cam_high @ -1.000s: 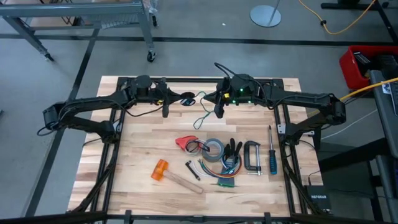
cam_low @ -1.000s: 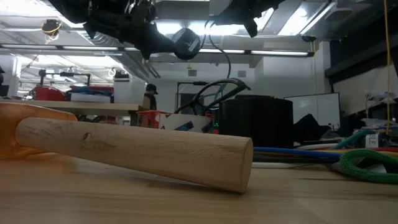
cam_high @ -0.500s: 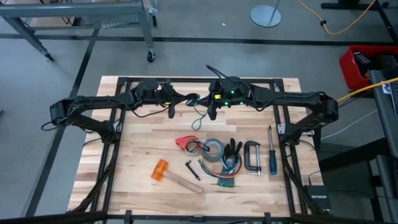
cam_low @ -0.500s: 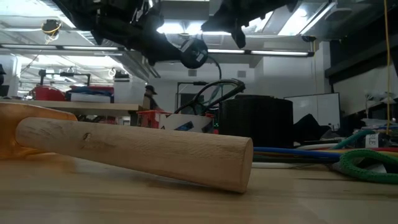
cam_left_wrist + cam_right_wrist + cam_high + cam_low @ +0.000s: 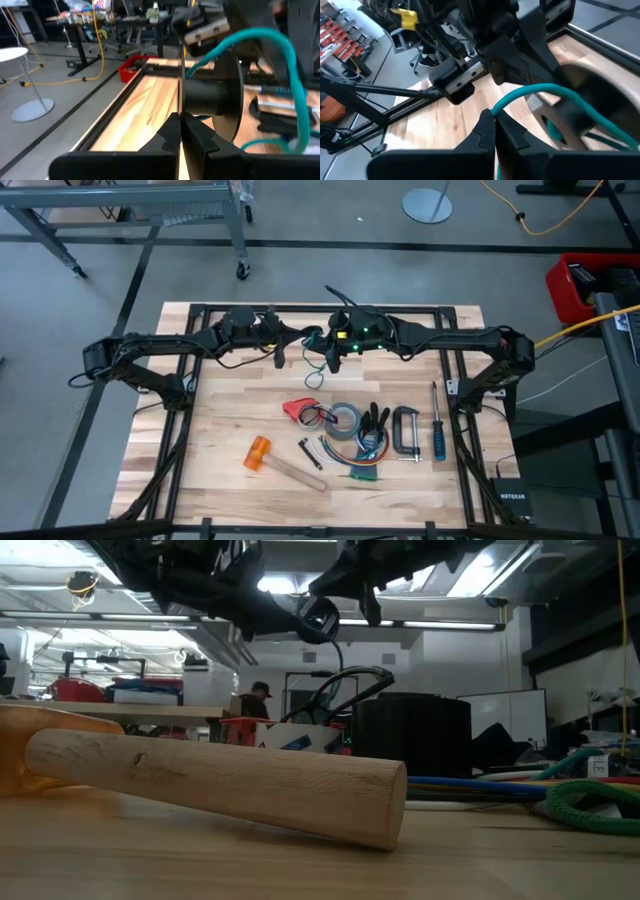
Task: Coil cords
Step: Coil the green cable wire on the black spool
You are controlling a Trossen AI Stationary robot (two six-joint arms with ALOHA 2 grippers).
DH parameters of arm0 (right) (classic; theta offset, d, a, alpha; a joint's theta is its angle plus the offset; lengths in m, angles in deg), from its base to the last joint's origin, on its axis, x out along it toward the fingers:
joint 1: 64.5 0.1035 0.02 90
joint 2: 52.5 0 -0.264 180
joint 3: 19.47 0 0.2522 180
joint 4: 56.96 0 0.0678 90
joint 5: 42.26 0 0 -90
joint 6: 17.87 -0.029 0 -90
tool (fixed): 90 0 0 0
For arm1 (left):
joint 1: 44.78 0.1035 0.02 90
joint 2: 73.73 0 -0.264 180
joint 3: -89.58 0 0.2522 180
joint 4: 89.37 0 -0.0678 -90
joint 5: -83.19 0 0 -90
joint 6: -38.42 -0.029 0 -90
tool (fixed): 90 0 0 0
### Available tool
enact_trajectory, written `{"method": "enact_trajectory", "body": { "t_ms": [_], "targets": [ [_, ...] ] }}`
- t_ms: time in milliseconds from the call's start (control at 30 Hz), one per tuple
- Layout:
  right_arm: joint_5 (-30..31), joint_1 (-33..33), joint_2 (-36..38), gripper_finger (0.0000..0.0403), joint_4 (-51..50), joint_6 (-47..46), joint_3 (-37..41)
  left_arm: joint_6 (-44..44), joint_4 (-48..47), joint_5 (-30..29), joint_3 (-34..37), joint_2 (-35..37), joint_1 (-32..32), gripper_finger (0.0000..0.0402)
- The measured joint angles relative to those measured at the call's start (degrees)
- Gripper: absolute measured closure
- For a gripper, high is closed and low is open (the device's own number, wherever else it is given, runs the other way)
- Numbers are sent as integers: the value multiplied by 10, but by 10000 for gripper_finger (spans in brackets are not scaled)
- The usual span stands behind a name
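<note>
Two grippers meet above the far middle of the table (image 5: 230, 410): the left gripper (image 5: 281, 361) pinches the rim of one black spool (image 5: 212, 97), and the right gripper (image 5: 333, 363) pinches one teal cord (image 5: 555, 92) that runs to this spool. On the table lie one hammer (image 5: 280, 463), one tape roll (image 5: 347, 420), one clamp (image 5: 405, 430) and one screwdriver (image 5: 437, 428)

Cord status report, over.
Left gripper shut on black spool. Right gripper shut on teal cord, mid-air over table's far end. Nothing blocking.
</note>
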Motion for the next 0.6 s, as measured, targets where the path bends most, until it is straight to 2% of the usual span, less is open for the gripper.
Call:
{"method": "enact_trajectory", "body": {
  "t_ms": [233, 367, 600],
  "targets": [
    [0, 0, -15, 403, 38, -17, 0, 1, 30, -6, 0, -7, -26, 401],
    [0, 0, -21, 403, 58, -19, 0, 6, 58, -31, 0, -24, -40, 401],
    [11, 0, -19, 403, 50, -31, 0, 28, 124, -42, 1, -54, -44, 401]
  ]
}}
